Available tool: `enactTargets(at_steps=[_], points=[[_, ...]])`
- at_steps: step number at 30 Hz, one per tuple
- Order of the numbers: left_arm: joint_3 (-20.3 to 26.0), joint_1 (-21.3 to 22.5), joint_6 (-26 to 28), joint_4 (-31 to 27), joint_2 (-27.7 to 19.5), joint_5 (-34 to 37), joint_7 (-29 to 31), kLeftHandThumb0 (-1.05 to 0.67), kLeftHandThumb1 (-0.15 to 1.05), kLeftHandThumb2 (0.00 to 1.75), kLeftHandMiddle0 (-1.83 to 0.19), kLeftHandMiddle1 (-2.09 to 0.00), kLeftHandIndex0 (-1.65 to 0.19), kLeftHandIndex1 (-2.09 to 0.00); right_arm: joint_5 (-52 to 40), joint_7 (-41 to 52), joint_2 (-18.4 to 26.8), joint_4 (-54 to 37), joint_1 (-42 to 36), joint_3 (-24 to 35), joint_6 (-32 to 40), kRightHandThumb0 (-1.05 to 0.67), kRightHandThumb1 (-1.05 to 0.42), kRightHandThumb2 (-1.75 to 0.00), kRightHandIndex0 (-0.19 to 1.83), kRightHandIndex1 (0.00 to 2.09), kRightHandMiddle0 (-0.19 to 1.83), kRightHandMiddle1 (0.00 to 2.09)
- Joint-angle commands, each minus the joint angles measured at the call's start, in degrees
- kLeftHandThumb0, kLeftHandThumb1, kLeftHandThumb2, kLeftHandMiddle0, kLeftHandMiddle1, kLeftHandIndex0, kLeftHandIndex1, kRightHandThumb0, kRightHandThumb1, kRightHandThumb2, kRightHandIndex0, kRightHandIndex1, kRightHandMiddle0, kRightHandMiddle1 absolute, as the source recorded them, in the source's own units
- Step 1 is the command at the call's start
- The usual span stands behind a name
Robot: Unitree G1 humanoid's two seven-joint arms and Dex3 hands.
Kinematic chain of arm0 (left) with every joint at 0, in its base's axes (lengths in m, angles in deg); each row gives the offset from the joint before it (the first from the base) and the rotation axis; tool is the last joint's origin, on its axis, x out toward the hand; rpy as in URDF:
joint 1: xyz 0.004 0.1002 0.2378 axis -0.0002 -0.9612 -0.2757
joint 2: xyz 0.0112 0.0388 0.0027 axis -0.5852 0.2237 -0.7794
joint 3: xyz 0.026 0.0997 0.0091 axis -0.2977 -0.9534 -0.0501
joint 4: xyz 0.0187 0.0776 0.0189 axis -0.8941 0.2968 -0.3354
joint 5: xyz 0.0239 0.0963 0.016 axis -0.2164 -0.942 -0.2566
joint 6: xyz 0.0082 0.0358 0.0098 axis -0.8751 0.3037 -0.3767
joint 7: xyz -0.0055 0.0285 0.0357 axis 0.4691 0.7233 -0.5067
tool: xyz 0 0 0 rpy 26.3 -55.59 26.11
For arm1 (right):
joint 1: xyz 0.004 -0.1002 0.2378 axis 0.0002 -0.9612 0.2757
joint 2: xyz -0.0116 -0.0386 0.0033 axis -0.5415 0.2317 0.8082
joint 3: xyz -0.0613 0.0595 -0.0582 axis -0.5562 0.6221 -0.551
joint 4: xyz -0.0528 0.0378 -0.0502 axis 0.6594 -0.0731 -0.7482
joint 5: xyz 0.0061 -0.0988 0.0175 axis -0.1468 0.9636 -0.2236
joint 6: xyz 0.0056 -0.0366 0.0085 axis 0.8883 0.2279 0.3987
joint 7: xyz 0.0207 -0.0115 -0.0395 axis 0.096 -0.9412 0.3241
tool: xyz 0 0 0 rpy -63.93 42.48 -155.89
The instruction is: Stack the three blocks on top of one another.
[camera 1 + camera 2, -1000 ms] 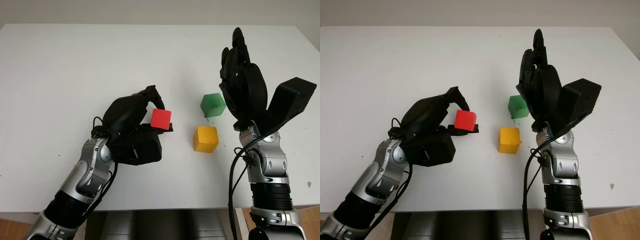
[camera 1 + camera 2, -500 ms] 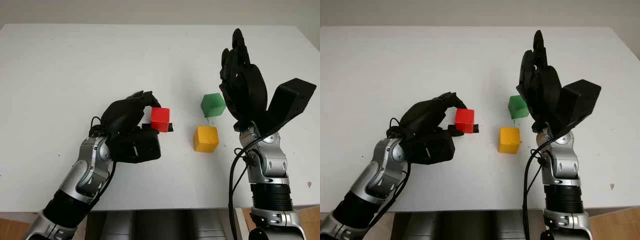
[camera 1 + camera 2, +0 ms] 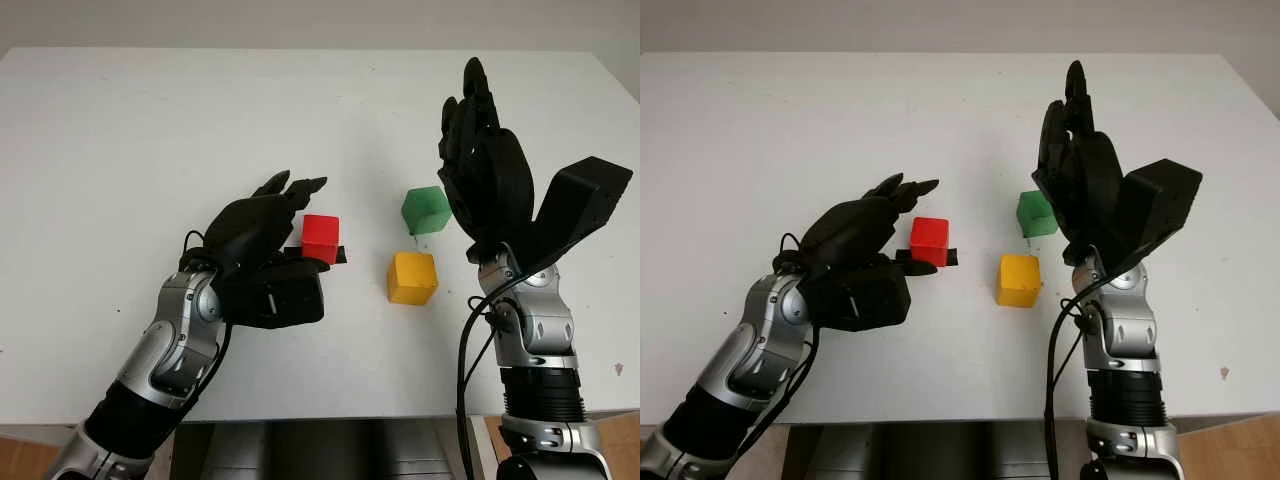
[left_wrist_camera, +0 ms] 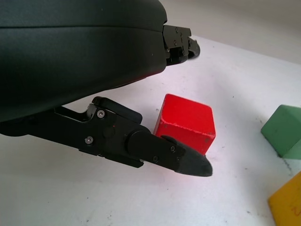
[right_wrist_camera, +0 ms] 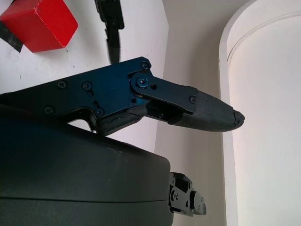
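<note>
Since the earlier frame the fingers of the left hand (image 3: 268, 228) have been lifted off the red block (image 3: 321, 238), now spread beside it above the table (image 3: 150, 130), so the block is best re-pinched squarely before being carried to the yellow block (image 3: 412, 277).

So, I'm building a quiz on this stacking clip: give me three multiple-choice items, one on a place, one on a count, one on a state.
1. Which block lies nearest the left hand?
A red block
B green block
C yellow block

2. How many blocks are stacked?
A none
B two
C three

3. The right hand is:
A open, raised beside the green block
B shut on the green block
C flat on the table

Answers:
1 A, it sits at the fingers.
2 A, all three stand apart.
3 A, it holds nothing.
</note>
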Motion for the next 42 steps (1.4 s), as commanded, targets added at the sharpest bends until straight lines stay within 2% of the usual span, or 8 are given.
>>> enactTargets(at_steps=[1, 5, 9, 12, 20, 26, 33, 42], points=[[1.7, -1.4, 0.3, -2.1, 0.6, 1.0, -0.7, -0.82, 1.05, 0.13, 0.19, 0.00, 0.19, -0.01, -0.4, 0.1, 0.0, -1.0, -0.3, 0.4, -0.6, -0.72, -1.05, -0.73, -0.19, 0.00, -0.19, 0.00], [6.8, -3.1, -1.1, -3.7, 1.8, 8.4, -1.8, -0.87, 1.05, 0.45, 0.19, 0.00, 0.19, 0.00, -0.1, 0.3, 0.5, -0.9, 0.0, 0.5, -1.0, -0.71, -1.05, -0.72, -0.19, 0.00, -0.19, 0.00], [14.0, -4.4, -3.6, -3.7, 3.0, 19.3, -2.6, -0.83, 1.05, 0.59, 0.19, 0.00, 0.19, -0.01, 0.4, 1.7, 2.0, 0.2, 0.4, 1.0, -2.8, -0.68, -1.05, -0.64, -0.19, 0.00, -0.19, 0.00], [21.3, -4.4, -6.3, -1.7, 6.5, 30.4, -4.8, -0.80, 1.05, 0.61, 0.19, 0.00, 0.19, 0.00, 0.4, 1.7, 3.2, 0.5, 1.5, 1.8, -1.9, -0.67, -1.05, -0.44, -0.18, 0.01, -0.17, 0.01], [31.7, -4.4, -13.8, 4.8, 8.4, 43.3, -10.2, -0.76, 1.05, 0.54, 0.19, 0.00, 0.18, -0.02, 4.4, 3.3, 11.6, 2.8, 5.3, 2.9, 0.2, -0.66, -1.02, -0.10, -0.08, 0.07, -0.04, 0.08], [34.1, -4.1, -14.4, 8.1, 7.7, 48.9, -9.9, -0.71, 1.05, 0.57, 0.19, 0.00, 0.19, 0.00, 8.0, 9.1, 19.4, 6.7, 8.1, 1.4, -1.4, -0.53, -0.93, -0.04, 0.07, 0.14, 0.09, 0.17], [35.8, -4.5, -14.7, 10.3, 7.6, 52.8, -10.1, -0.72, 1.05, 0.53, 0.19, 0.00, 0.19, 0.00, 17.5, 10.4, 26.6, 10.9, 9.3, -1.7, -9.0, -0.53, -0.82, -0.03, 0.29, 0.23, 0.26, 0.32], [35.2, -5.5, -14.8, 10.3, 7.6, 52.7, -11.0, -0.72, 1.05, 0.51, 0.19, 0.00, 0.19, 0.00, 23.7, 13.4, 31.5, -1.2, -0.2, -2.6, -12.9, -0.51, -0.75, -0.05, 0.40, 0.14, 0.44, 0.18]])
